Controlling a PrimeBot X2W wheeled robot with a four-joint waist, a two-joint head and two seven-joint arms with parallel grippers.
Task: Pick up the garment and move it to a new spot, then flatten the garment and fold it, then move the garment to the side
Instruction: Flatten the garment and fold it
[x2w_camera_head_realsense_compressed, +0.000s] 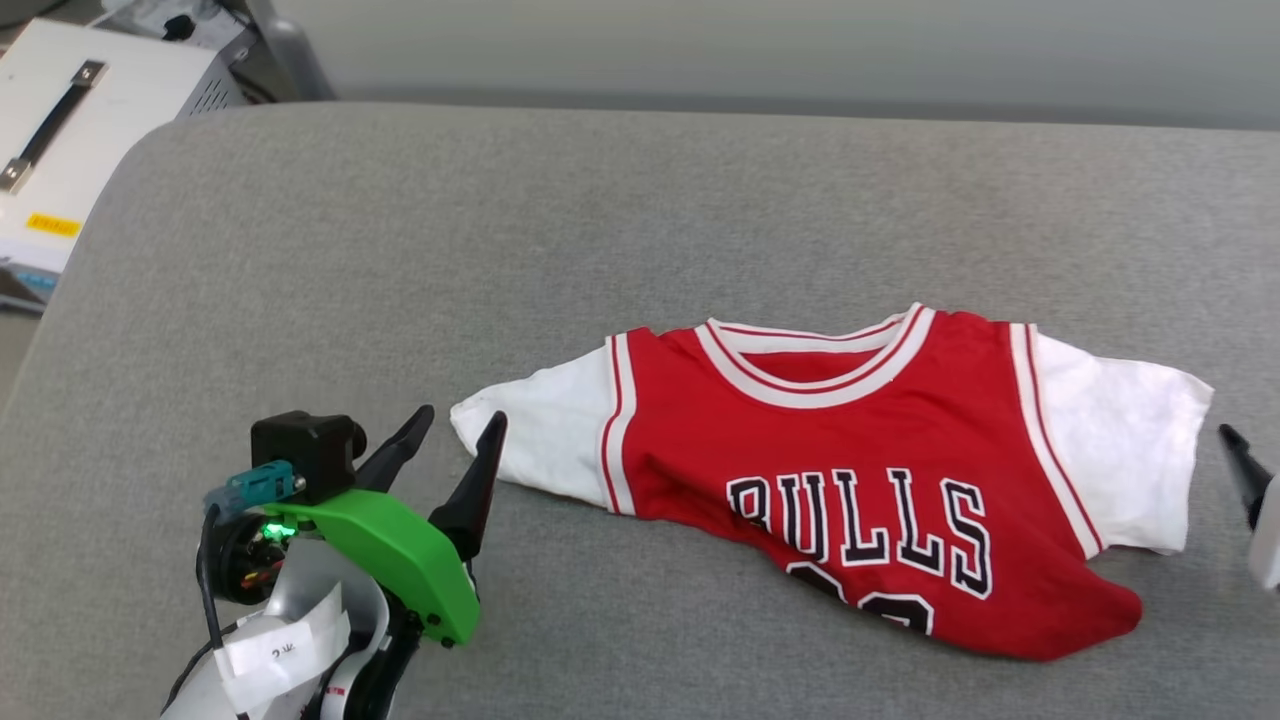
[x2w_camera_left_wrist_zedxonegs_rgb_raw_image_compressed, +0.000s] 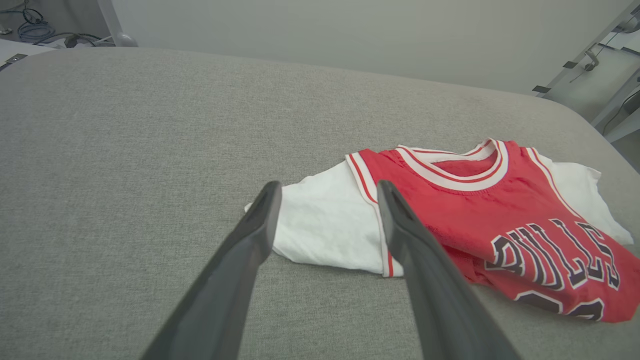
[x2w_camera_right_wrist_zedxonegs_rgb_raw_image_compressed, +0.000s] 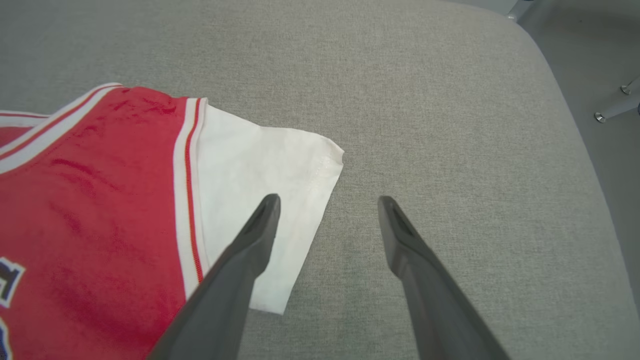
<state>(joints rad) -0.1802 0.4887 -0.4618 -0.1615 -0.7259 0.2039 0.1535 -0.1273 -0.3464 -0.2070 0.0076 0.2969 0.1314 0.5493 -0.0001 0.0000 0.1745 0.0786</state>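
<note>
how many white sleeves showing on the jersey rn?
2. Left sleeve at the left end of the garment, by the open left pincer; right sleeve at the right end, beside the open right pincer. None look hidden.

The red BULLS garment (x2w_camera_head_realsense_compressed: 850, 440) with white sleeves lies chest-up, sleeves spread, hem rumpled, on the grey cushion (x2w_camera_head_realsense_compressed: 400, 250).

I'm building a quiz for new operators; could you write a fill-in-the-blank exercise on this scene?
The garment lies on a ____ fabric surface.
Its chest lettering reads ____.
The left gripper has its jaws ____ beside a white sleeve.
Missing words: grey; BULLS; open.
</note>
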